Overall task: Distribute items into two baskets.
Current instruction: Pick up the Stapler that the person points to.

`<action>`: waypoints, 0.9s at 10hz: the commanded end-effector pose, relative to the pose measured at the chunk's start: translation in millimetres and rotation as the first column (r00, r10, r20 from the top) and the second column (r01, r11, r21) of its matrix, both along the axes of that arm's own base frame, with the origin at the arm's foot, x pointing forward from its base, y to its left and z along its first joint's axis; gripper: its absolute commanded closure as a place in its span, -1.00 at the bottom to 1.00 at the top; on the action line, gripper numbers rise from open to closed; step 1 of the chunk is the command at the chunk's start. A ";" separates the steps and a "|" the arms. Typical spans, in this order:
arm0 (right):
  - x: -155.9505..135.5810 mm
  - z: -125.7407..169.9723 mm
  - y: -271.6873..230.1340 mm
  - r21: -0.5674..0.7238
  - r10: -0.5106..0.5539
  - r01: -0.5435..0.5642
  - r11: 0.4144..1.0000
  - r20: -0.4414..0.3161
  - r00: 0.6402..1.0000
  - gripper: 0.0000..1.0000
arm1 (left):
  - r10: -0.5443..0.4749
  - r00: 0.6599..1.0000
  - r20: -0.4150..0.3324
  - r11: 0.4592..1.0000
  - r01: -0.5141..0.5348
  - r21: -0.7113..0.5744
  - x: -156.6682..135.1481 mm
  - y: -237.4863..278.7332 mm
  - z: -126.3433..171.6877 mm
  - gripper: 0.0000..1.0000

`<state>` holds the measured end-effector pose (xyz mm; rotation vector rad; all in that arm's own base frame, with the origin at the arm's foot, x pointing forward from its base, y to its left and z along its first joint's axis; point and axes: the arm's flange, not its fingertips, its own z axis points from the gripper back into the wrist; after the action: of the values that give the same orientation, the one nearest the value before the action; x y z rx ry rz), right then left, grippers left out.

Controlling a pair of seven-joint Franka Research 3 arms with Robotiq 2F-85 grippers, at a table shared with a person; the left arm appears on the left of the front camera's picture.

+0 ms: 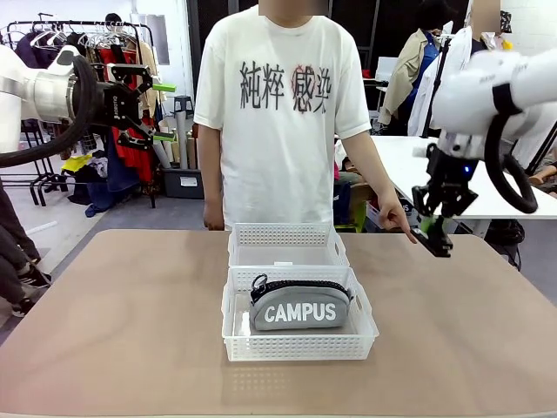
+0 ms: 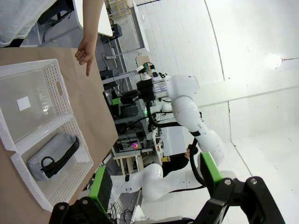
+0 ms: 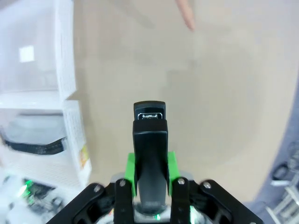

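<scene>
Two white lattice baskets stand end to end mid-table. The near basket (image 1: pixel 300 347) (image 2: pixel 70 183) (image 3: pixel 75 128) holds the grey CAMPUS pouch (image 1: pixel 300 306) (image 2: pixel 50 157) (image 3: pixel 32 133). Nothing but a small label lies in the far basket (image 1: pixel 283 235) (image 2: pixel 58 88) (image 3: pixel 65 56). My right gripper (image 1: pixel 435 231) (image 3: pixel 150 175) hangs above the table to the right of the baskets, shut on the black stapler (image 1: pixel 438 241) (image 3: pixel 150 137). High at the left, well above the table, my left gripper (image 1: pixel 158 111) (image 2: pixel 154 179) is open with nothing between its green pads.
A person in a white T-shirt stands at the far edge. One hand (image 1: pixel 396 218) (image 2: pixel 86 53) (image 3: pixel 187 14) points down at the table, right of the far basket and close to my right gripper. Bare tabletop (image 1: pixel 113 313) spreads on both sides of the baskets.
</scene>
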<state>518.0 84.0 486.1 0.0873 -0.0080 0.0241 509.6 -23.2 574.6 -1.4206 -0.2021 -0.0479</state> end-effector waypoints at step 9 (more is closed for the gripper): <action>30.3 192.8 58.0 0.056 -0.051 0.041 0.998 0.193 0.980 1.00 | 0.000 1.000 0.003 1.000 0.000 -0.002 -1.8 0.1 1.7 -1.00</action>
<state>541.1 135.2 663.9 0.1453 -0.2166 0.0217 509.6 -23.2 574.6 -1.4205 -0.2021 -0.0479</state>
